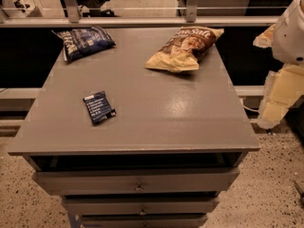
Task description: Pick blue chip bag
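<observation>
The blue chip bag [84,41], puffy dark navy with white lettering, lies at the far left corner of the grey table top [156,113]. My gripper [278,96] hangs on the white arm at the right edge of the view, beyond the table's right side and far from the bag. It holds nothing that I can see.
A tan-and-brown chip bag [185,48] lies at the far right of the table. A small flat dark blue packet [99,108] lies at the front left. Drawers [137,182] sit under the top. A railing [142,20] runs behind the table, and speckled floor lies around it.
</observation>
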Robot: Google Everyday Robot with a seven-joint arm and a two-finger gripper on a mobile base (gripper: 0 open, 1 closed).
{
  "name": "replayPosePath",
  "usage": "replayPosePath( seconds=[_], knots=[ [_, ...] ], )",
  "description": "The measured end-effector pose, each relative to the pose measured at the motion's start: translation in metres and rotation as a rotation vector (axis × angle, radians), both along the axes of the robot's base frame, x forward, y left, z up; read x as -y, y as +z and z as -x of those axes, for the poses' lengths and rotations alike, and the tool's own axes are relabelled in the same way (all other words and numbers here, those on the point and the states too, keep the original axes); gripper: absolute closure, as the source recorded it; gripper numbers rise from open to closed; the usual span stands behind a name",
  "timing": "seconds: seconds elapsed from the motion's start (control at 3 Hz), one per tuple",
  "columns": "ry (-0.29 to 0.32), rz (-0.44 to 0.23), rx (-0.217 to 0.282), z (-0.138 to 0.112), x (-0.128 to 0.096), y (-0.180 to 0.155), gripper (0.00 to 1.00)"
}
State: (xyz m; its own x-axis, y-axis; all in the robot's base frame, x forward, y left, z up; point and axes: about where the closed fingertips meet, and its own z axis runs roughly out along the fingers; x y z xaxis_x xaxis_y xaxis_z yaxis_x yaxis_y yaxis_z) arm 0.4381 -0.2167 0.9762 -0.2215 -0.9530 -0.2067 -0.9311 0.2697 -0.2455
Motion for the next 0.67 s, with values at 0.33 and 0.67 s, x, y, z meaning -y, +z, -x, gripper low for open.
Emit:
replayPosePath(
  seconds=[0.33, 0.67],
  knots=[
    [0.000, 0.000, 0.000, 0.000, 0.000, 0.000, 0.00],
    [0.053, -0.047, 0.026, -0.027, -0.036, -0.001, 0.00]
  ],
)
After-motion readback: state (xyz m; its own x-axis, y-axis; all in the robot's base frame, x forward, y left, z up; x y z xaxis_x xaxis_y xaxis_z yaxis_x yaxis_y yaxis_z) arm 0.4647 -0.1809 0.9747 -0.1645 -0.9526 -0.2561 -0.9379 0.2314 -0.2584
